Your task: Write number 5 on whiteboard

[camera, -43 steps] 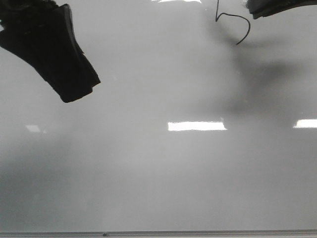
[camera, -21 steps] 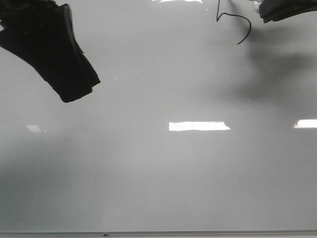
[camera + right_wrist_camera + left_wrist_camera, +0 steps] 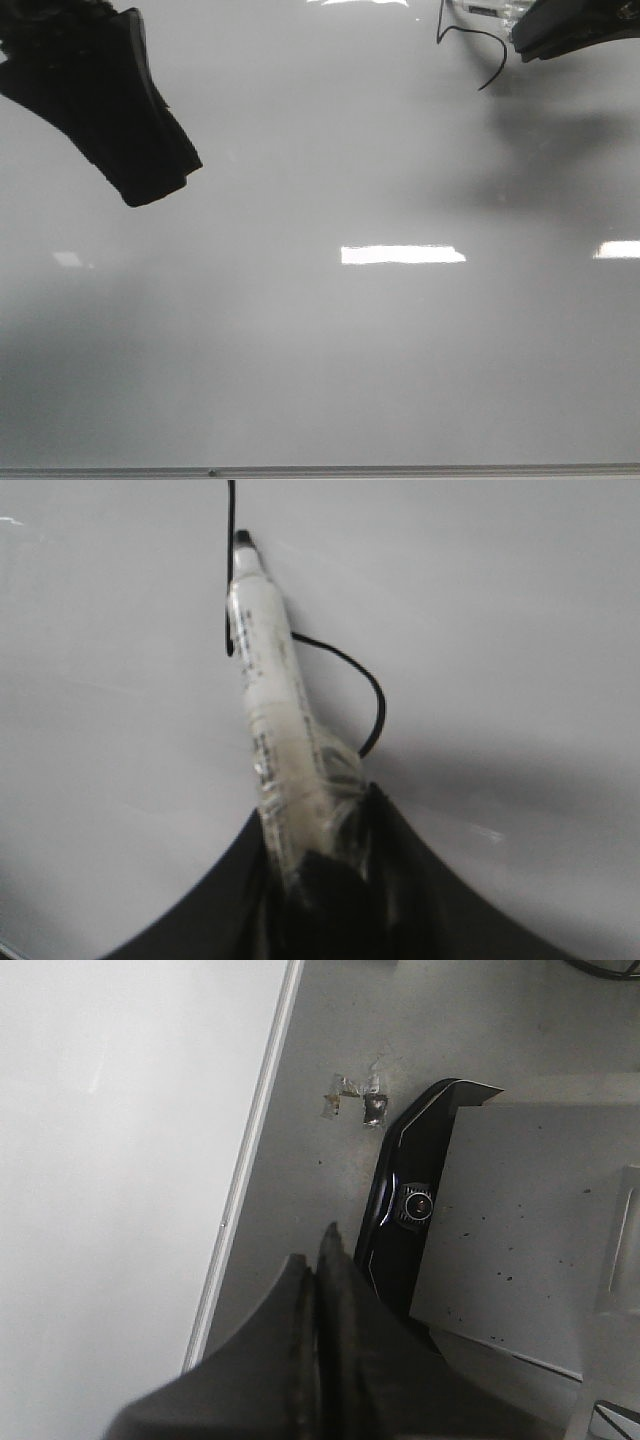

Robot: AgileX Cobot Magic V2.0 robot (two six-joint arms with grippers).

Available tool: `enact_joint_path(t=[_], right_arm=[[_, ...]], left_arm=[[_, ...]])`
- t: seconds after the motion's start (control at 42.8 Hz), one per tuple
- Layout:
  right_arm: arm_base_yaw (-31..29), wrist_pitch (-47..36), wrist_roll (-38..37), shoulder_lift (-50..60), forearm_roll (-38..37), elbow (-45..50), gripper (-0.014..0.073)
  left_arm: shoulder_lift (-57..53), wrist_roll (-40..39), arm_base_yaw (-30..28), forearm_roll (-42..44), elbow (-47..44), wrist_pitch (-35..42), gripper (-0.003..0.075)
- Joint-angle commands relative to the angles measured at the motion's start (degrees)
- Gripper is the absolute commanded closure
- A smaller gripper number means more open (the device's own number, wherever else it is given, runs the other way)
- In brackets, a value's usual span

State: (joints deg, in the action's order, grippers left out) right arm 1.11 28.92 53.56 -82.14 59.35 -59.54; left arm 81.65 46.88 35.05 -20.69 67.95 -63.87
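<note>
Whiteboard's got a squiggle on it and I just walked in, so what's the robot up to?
The right gripper holds a white marker, jaws shut on it, its black tip beside the upright stroke of the number 5. That figure so far shows an upright stroke and a hooked belly near the far edge of the whiteboard. The left gripper hangs empty, jaws shut, off the board's framed edge.

- Looks like a lab or workshop: grey floor (image 3: 330, 1020) beside the whiteboard (image 3: 110, 1160).
- Tape scraps (image 3: 355, 1095) stuck there.
- Black camera unit (image 3: 405, 1205) near them.

A taped-up grey floor (image 3: 330, 1040) and a black camera device (image 3: 402, 1205).
</note>
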Motion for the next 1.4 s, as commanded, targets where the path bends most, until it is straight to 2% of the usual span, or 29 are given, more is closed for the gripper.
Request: enact_joint_path(t=[0.0,0.093,0.28,0.444,0.561,0.654,0.794,0.864,0.888,0.981,1.075,1.238,1.379], right_arm=[[-0.2,-2.2,-0.1,1.3,1.8,-2.0,0.0652],[-1.5,-3.3,-0.7,1.8,1.8,-2.0,0.0652],[-7.9,-0.9,-2.8,3.5,1.3,-0.5,0.0652],[-9.3,7.3,-2.1,7.5,2.8,-0.3,0.0652],[-5.5,11.3,-0.6,13.8,3.1,-0.3,0.0652],[-2.9,16.2,-0.1,17.7,-1.3,-0.5,0.0652],[-0.9,28.8,-2.0,19.2,-13.5,-2.0,0.0652],[1.0,29.8,-5.0,19.4,-20.6,-2.0,0.0652],[1.9,29.4,-6.1,19.4,-23.5,-2.0,0.0652],[6.5,29.4,-7.5,19.4,-32.3,-2.0,0.0652],[12.1,29.4,-7.5,19.4,-36.0,-2.0,0.0652],[21.6,26.6,-7.5,19.4,-36.5,-2.0,0.0652],[27.0,24.1,-8.0,19.4,-36.4,-2.0,0.0652]], left_arm=[[-2.1,-0.4,0.3,-2.0,1.7,1.2,0.0741],[-2.1,-0.4,0.3,-2.0,1.7,1.2,0.0741],[-2.1,-0.4,0.3,-2.0,1.7,1.2,0.0741],[-2.1,-0.4,0.3,-2.2,1.7,1.7,0.0741],[-2.1,-0.4,0.3,-6.0,1.7,2.6,0.073],[-2.1,-0.1,0.3,-6.9,1.7,2.3,0.0643],[-2.1,-0.1,0.3,-6.9,1.9,2.0,0.0337],[-2.1,-0.1,0.3,-6.8,3.3,1.6,0.0193],[-2.3,-0.1,0.3,-6.6,4.2,1.2,0.0175],[-4.0,-0.1,1.3,-4.1,8.6,1.0,0.0174],[-5.5,-0.1,2.4,-1.9,12.5,0.7,0.0174],[-6.0,0.2,6.3,-1.9,14.9,-0.5,0.0174],[-6.0,0.2,11.7,0.3,14.6,0.4,0.0174]])
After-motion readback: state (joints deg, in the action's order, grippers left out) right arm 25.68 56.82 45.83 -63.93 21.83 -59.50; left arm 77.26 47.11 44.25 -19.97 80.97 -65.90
